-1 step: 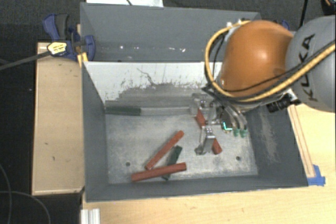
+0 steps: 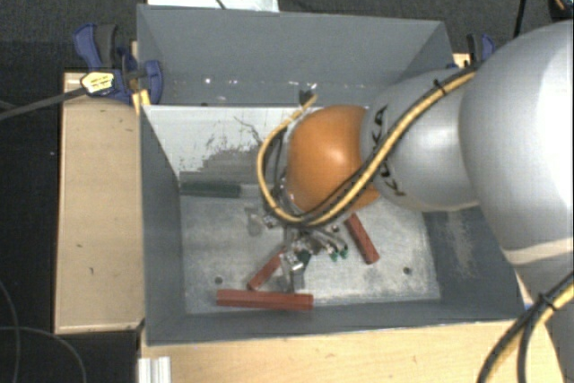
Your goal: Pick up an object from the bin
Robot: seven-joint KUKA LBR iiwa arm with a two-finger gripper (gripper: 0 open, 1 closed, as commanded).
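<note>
Arm: the silver arm is reaching into the bin from the right, and it is covering much of the bin's right side.
Orange cover: it is sitting on the wrist over the middle of the bin, with a yellow-and-black cable looping round its left side.
Gripper: it is hanging low under the orange cover, near the floor in the near middle of the bin; whether it is open or closed cannot be told from here.
Short red-brown stick: it is lying slanted on the floor just left of the gripper, and contact between the two cannot be made out.
Long red-brown stick: it is lying flat along the near wall, just below the gripper.
Slanted red-brown stick: it is lying tilted to the gripper's right, partly under the arm.
Dark green stick: it is lying at the far left of the floor, well apart from the gripper.
Bin: its grey floor is looking scuffed and speckled.
</note>
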